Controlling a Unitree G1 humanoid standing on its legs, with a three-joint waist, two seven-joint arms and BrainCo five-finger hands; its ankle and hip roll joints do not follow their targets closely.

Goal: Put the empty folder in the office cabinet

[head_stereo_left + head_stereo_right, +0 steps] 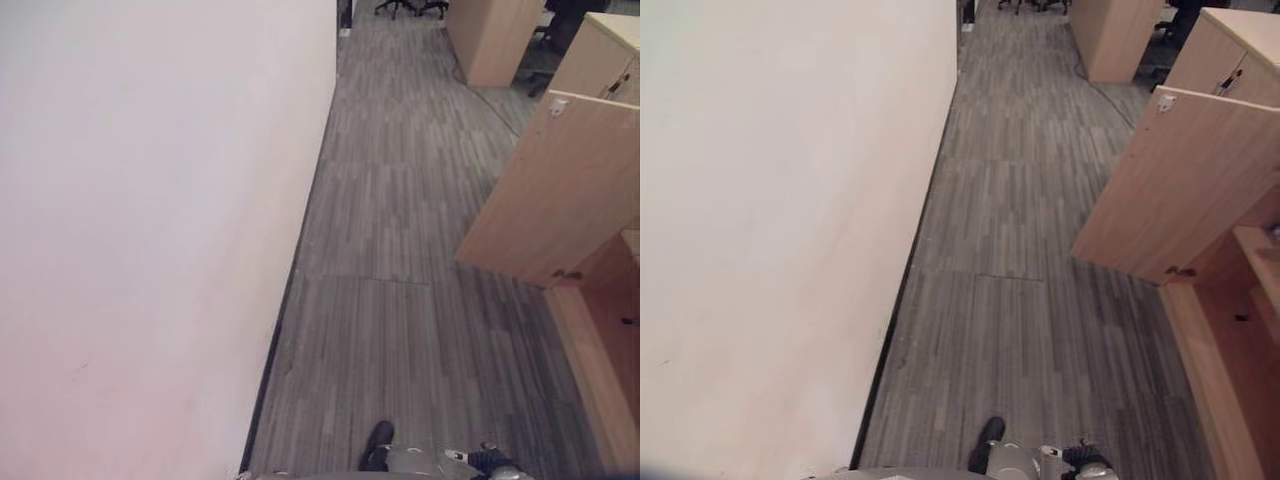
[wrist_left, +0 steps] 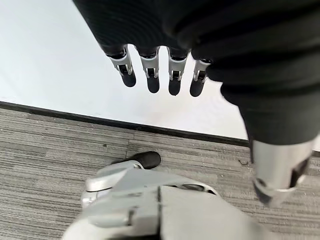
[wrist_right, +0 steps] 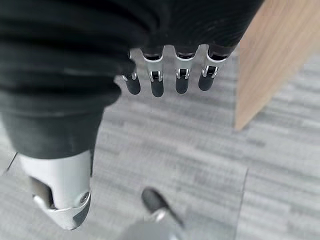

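A light wooden office cabinet (image 1: 600, 320) stands at the right with its door (image 1: 570, 185) swung open over the floor. Part of its inside and a shelf edge (image 1: 1260, 265) can be seen. My left hand (image 2: 160, 75) hangs over the grey floor by the white wall, fingers straight and holding nothing. My right hand (image 3: 167, 75) hangs over the floor near the cabinet's wooden panel (image 3: 280, 55), fingers straight and holding nothing. I see no folder.
A long white wall (image 1: 150, 220) with a dark skirting runs along the left. Grey plank floor (image 1: 400, 250) stretches ahead between wall and cabinet. Further wooden cabinets (image 1: 495, 35) and office chairs (image 1: 410, 8) stand at the far end.
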